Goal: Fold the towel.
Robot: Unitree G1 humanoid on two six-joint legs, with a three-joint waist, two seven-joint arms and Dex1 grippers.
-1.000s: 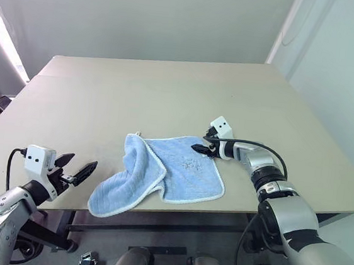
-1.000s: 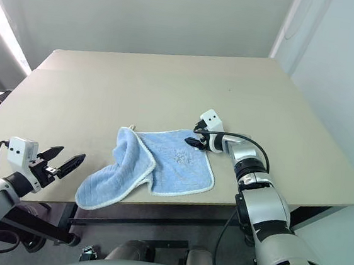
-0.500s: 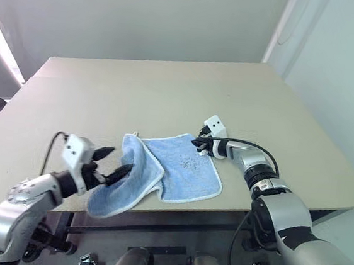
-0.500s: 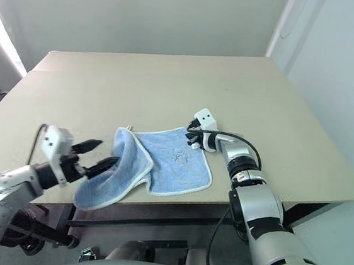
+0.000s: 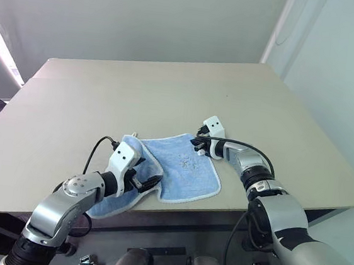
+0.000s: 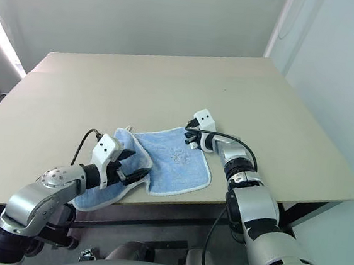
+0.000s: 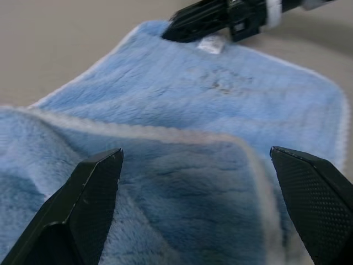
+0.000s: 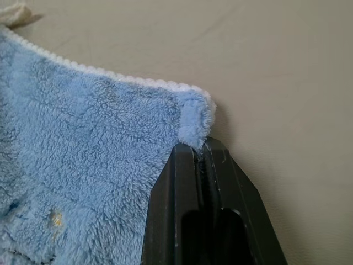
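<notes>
The towel, a small light blue terry cloth with white stitched edging, lies near the front edge of the beige table. Its right part lies flat, while its left part is turned up and doubled over into a loose rumpled fold whose white-edged rim runs across the cloth. A short white loop sticks out at the far left corner of the towel, and a small white tag shows near its far right corner.

The right gripper rests at that far right corner. Its two black fingers are pressed together, and in the right wrist view the corner of the towel bunches up right at their tips, pinched between them. The right arm reaches in from the right over the table's front edge.

The left gripper sits over the folded left part of the towel. Its black fingers stand wide apart, one on each side of the raised fold, with blue cloth filling the gap between them. Whether they touch the cloth cannot be told.
</notes>
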